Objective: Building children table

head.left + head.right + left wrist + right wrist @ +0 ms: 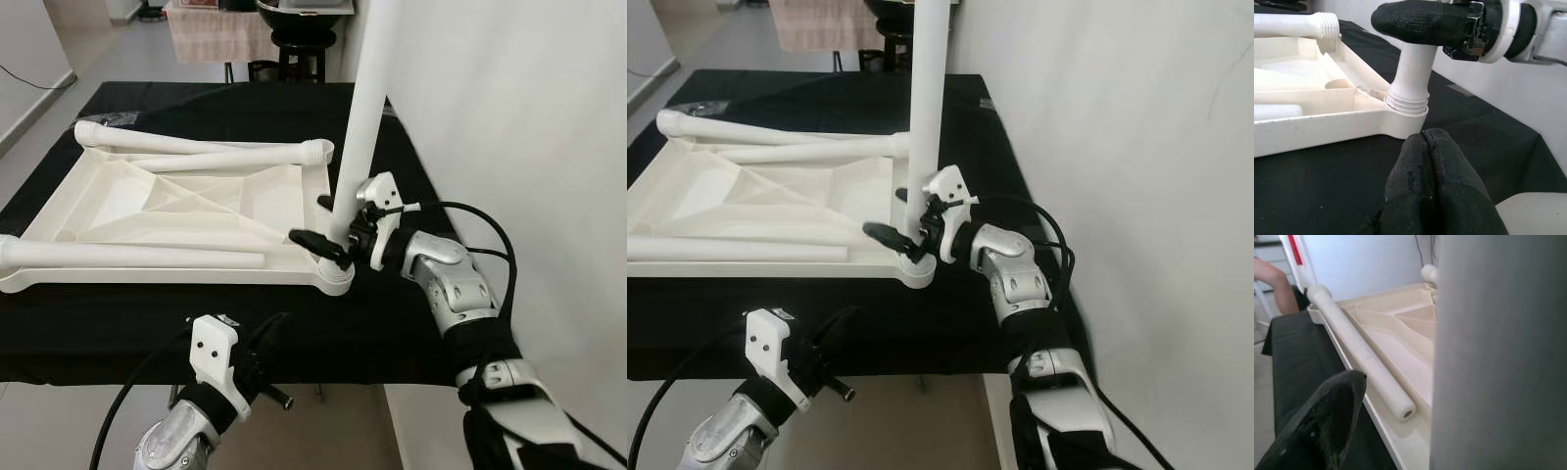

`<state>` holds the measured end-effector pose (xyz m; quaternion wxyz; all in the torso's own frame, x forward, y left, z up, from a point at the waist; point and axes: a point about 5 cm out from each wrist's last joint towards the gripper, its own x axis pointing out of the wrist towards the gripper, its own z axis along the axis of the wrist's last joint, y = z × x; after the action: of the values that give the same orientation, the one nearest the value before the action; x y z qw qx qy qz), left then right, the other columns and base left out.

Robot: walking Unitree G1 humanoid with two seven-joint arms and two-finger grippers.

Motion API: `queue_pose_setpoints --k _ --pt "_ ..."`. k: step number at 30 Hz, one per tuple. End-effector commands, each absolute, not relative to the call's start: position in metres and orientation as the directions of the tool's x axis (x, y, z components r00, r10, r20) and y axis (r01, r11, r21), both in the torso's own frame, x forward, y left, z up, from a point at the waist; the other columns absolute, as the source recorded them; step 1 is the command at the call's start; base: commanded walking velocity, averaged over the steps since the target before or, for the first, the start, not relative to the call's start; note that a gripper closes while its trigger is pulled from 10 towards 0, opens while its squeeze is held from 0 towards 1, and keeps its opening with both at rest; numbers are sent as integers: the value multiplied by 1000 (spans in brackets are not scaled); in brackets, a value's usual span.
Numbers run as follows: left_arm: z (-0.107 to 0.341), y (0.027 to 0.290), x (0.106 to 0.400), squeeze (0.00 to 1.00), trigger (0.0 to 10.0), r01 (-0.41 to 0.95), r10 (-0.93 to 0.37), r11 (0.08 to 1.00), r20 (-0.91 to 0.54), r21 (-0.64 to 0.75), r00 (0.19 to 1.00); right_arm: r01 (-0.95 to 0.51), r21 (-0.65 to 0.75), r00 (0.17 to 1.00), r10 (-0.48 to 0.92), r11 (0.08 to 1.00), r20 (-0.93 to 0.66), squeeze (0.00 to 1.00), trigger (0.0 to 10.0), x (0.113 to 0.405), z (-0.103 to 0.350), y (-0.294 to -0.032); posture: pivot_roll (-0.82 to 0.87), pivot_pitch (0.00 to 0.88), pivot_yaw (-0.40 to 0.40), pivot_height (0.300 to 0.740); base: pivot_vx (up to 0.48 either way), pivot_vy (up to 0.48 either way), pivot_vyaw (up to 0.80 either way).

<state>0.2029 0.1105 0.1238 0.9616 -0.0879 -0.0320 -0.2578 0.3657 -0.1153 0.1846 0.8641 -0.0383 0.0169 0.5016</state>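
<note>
Around the upright white leg (pixel 364 108) low on its shaft, my right gripper (pixel 326 227) had one black finger (pixel 315 242) on the near side and the other on the far side of it, but the fingers were open around the leg. This leg stood in the socket at the near right corner of the white tabletop (pixel 127 201), which lay upside down on the black cloth (pixel 118 328) with its ribs facing up. In the left wrist view the threaded end of the leg sat in the corner socket (pixel 1406 115).

Three other legs rested on the tabletop: one (pixel 132 257) along the near edge, one (pixel 240 157) across the far part with its threaded end pointing right, and one (pixel 147 140) at the far left corner.

My left gripper (pixel 266 338) hung at the near edge of the cloth, not touching any part, and its two fingers (pixel 1437 191) were pressed together with nothing between them.

A white wall (pixel 529 117) stood just to the right of the table.
</note>
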Motion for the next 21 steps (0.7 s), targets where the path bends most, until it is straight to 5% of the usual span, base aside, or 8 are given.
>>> queue_pose_setpoints --k 1,2,3,13,21 --pt "120 108 203 0 10000 498 -489 853 94 -156 867 -895 -36 445 888 444 -119 0 10000 367 178 -110 116 42 -84 740 0 0 0" --pt "120 108 203 0 10000 498 -489 853 94 -156 867 -895 -36 445 888 444 -119 0 10000 367 178 -110 116 42 -84 740 0 0 0" --pt "119 108 203 0 10000 497 -488 853 94 -156 868 -898 -18 438 887 441 -144 0 0 370 176 -111 118 38 -88 740 0 0 0" --pt "118 106 202 0 10000 496 -487 854 94 -158 868 -889 -16 453 876 457 -166 0 0 374 177 -121 113 43 -88 740 0 0 0" --pt "120 107 199 0 10000 499 -490 851 95 -160 866 -820 -62 566 793 568 -224 0 0 359 145 -129 96 61 -83 740 0 0 0"
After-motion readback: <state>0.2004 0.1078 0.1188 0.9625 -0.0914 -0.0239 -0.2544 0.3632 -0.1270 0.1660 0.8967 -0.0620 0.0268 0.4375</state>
